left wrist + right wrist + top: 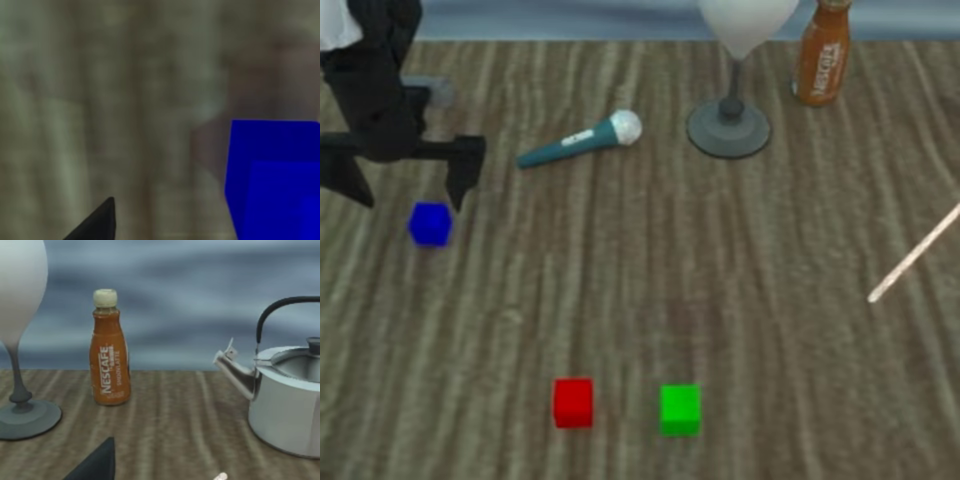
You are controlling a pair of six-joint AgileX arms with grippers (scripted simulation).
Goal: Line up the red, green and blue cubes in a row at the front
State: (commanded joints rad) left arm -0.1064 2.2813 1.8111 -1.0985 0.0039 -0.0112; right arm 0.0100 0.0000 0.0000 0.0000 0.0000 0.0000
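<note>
The blue cube (430, 224) lies at the table's left, just in front of my left gripper (410, 198), which hovers open with its two dark fingers spread wider than the cube. Up close, the blue cube (275, 180) fills one side of the left wrist view and a single fingertip (100, 220) shows beside it, apart from it. At the front, the red cube (573, 402) and the green cube (680, 409) sit side by side with a gap between them. My right gripper is outside the top view; one dark fingertip (97, 465) shows in its wrist view, holding nothing.
A teal microphone (580, 140) lies behind the middle. A white lamp on a grey round base (728, 128) and a brown bottle (823, 55) stand at the back. A pale thin rod (915, 255) slants in from the right edge. A steel kettle (285, 400) stands near the bottle.
</note>
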